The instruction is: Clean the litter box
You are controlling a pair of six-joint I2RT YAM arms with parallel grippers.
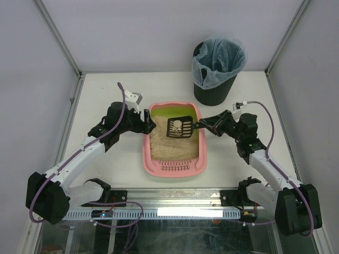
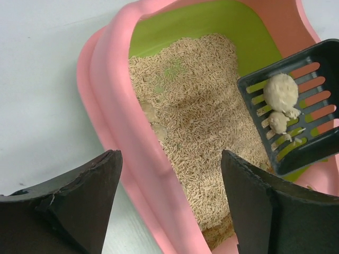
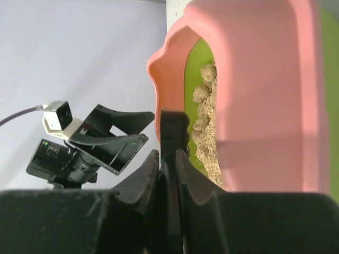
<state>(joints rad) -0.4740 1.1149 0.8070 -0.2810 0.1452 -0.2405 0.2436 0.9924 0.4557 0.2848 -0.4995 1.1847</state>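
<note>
Top external view: the litter box (image 1: 173,168) sits mid-frame on the worktop (image 1: 106,106). My right tool (image 1: 204,126) is clenched on the scoop (image 1: 180,128), which holds pale clumps (image 2: 280,92) above the litter (image 1: 172,147). My left tool (image 1: 148,125) is released, fingers (image 2: 85,201) astride the box's frame-left rim.

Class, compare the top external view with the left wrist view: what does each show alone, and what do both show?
Only the top external view shows the black bin with its bluish bag, beyond the litter box, and both arms, the right jaws shut on the scoop handle. Only the left wrist view resolves the scoop's load as two rounded pale clumps, and shows the left jaws open with the box's pink wall between them. Both show the pink box, the beige litter and the black slotted scoop over it.
</note>
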